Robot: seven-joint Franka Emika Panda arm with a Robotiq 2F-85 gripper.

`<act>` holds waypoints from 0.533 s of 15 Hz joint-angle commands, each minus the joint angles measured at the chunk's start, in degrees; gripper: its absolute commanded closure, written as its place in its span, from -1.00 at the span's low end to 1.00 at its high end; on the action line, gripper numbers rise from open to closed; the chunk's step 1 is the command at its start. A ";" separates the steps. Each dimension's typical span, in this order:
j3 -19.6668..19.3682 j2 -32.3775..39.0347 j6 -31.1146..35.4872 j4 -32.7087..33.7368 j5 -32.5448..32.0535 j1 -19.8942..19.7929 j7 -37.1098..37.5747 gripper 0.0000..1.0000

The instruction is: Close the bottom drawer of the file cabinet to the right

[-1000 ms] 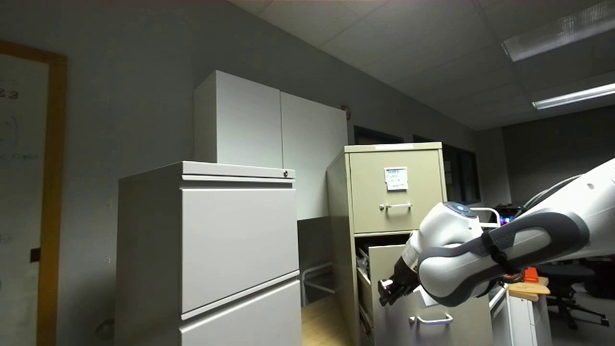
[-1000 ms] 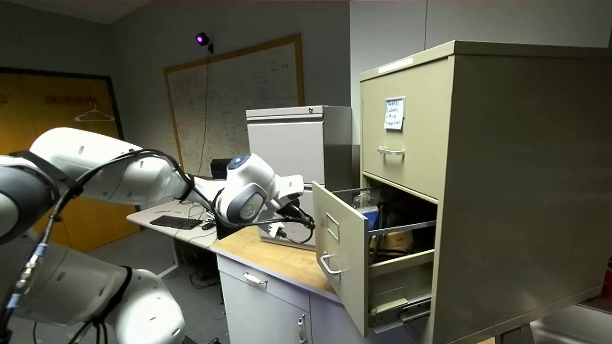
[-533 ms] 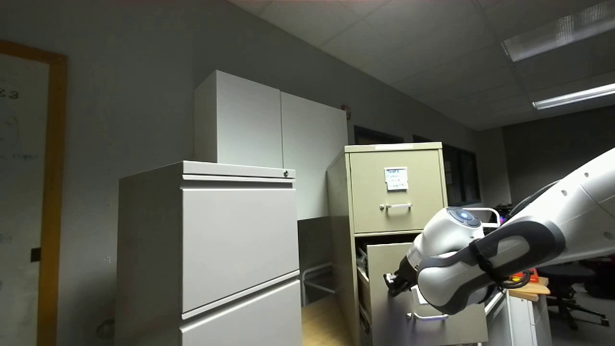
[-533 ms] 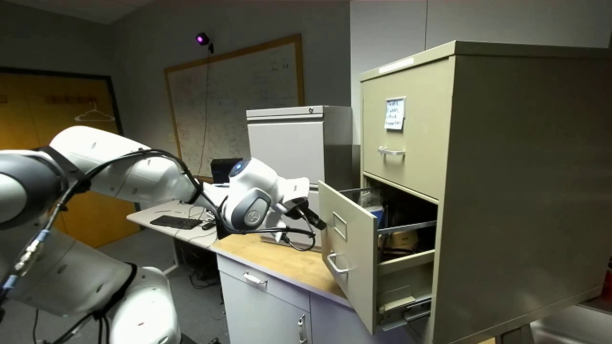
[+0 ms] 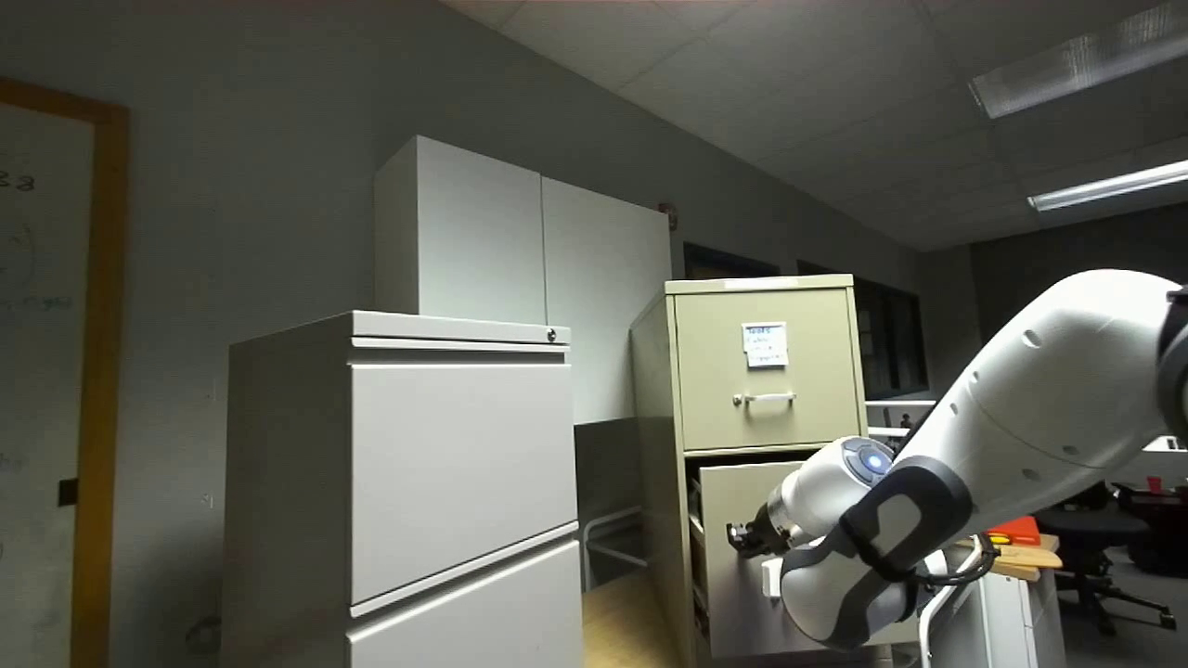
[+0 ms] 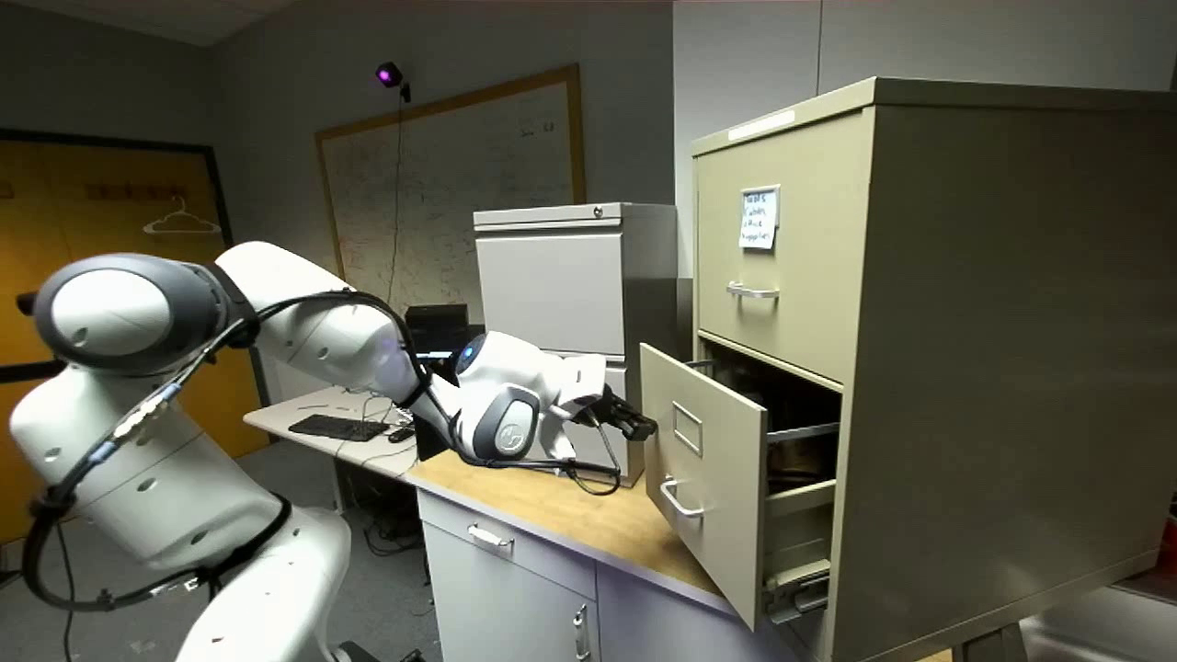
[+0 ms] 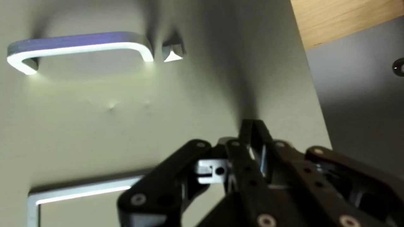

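The beige file cabinet (image 5: 705, 371) stands upright in both exterior views (image 6: 993, 368), with a white paper sheet (image 6: 759, 221) on its shut upper drawer. Its bottom drawer (image 6: 726, 533) is partly pulled out; its plain front also shows in an exterior view (image 5: 729, 612) and fills much of the wrist view (image 7: 94, 132). It has a silver handle (image 7: 82, 44) and an empty label frame (image 7: 82, 191). My gripper (image 7: 251, 121) is shut with nothing between its fingertips. In an exterior view the gripper (image 6: 646, 428) appears to touch the drawer front, above the handle and near its far edge.
A pale grey lateral cabinet (image 6: 552, 285) stands beside the file cabinet on a wooden counter (image 6: 542, 492). A grey wall cupboard (image 5: 483, 232) is behind. A desk with a keyboard (image 6: 338, 428) is farther back. Cables loop below my wrist.
The bottom drawer has slid inward toward the cabinet, and its opening is smaller. My arm has extended along with it, the gripper staying at the drawer front.
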 commanded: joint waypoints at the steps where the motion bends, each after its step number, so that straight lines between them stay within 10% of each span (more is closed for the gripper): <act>1: 15.85 2.74 1.26 7.21 5.34 -15.61 0.87 0.97; 8: 46.54 -4.37 -3.81 16.14 14.00 -44.96 5.89 0.97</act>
